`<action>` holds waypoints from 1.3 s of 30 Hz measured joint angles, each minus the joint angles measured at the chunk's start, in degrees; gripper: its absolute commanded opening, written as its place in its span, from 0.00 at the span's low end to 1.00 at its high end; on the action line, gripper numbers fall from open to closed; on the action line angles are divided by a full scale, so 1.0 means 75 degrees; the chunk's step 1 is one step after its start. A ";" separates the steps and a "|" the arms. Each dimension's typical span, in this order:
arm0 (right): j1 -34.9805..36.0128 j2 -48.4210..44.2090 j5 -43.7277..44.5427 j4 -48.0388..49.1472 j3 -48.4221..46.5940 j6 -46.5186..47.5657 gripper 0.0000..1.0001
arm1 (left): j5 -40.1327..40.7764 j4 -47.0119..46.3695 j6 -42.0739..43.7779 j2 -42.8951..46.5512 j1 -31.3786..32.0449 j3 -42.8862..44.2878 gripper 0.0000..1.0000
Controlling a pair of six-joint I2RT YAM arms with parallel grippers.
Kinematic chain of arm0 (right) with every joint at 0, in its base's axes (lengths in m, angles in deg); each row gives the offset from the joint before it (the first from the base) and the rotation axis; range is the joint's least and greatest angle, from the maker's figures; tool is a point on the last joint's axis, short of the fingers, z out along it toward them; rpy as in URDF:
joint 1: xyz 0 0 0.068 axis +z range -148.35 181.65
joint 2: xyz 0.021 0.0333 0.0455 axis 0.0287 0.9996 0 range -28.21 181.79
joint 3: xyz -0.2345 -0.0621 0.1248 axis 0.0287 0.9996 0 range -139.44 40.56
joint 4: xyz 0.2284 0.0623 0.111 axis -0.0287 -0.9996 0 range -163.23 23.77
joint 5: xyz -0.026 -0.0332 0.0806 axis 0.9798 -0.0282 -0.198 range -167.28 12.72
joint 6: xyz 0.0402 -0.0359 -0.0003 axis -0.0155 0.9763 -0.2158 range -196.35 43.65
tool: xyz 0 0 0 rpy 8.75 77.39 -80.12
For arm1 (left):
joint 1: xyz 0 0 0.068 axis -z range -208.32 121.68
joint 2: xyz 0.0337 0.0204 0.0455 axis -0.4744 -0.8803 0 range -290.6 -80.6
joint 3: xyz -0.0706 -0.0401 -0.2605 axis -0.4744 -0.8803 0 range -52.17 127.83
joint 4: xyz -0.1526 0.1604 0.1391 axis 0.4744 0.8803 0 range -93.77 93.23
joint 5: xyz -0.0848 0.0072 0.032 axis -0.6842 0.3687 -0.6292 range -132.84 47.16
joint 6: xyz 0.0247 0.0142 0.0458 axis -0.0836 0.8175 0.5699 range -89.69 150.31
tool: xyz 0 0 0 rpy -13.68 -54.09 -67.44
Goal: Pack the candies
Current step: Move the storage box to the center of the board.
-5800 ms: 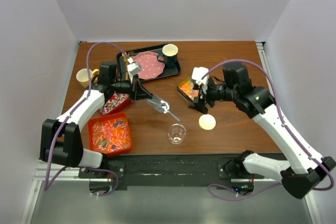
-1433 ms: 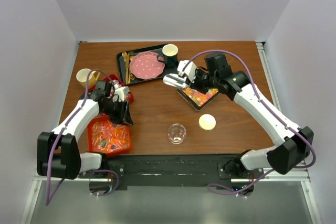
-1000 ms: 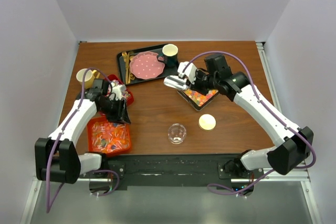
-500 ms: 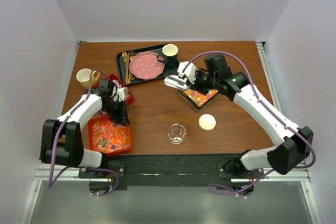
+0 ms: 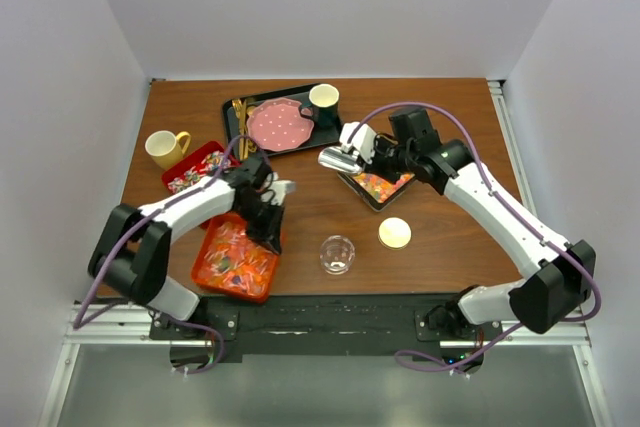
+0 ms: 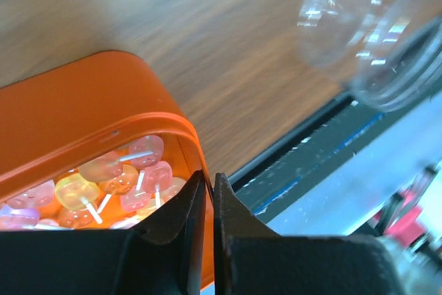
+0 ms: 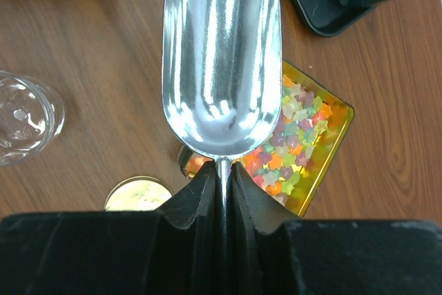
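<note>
Orange-red candies [image 5: 232, 259] fill an orange tray [image 5: 262, 282] near the front left. My left gripper [image 5: 270, 230] is shut on that tray's right wall; the left wrist view shows the jaws [image 6: 209, 179] pinching the orange rim [image 6: 173, 119], with lollipop-like candies [image 6: 131, 174] inside. My right gripper [image 5: 362, 159] is shut on the handle of an empty metal scoop [image 5: 338, 158], which hangs over a gold tray [image 5: 352, 184] of tiny star candies [image 7: 297, 136]. The right wrist view shows the scoop [image 7: 221, 60] and the right gripper [image 7: 222, 172]. Wrapped candies sit in a red tray [image 5: 193, 169].
A clear glass jar [image 5: 337, 254] stands in front of the centre, its round lid [image 5: 394, 233] to the right. At the back lies a black tray [image 5: 330, 133] with a pink dotted plate [image 5: 278, 124] and a cup [image 5: 323, 99]. A yellow mug [image 5: 164, 148] stands at the left.
My left gripper has closed on the orange tray's wall and pulled the tray to the right, toward the jar. The right arm with the scoop has shifted and come lower.
</note>
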State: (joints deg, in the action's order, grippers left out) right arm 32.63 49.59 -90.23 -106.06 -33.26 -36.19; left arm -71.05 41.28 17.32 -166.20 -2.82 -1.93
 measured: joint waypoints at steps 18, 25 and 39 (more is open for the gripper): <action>-0.0697 -0.0522 0.0166 0.0198 0.0431 0.0099 0.00 | -0.0073 0.0705 0.2317 -0.3969 0.1623 0.5094 0.00; -0.1288 -0.0134 -0.0023 0.0221 0.0306 0.0047 0.00 | 0.0166 0.1478 0.3850 -0.4479 0.1719 0.6067 0.00; -0.1580 0.0857 -0.0653 -0.0758 -0.0921 0.0108 0.00 | 0.0396 0.1719 0.5703 -0.4389 0.1676 0.6088 0.00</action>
State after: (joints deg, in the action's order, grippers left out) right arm 20.78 56.02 -95.13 -111.74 -40.17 -35.38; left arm -68.07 54.18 60.09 -199.12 9.75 43.73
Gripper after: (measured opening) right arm 0.149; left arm 0.097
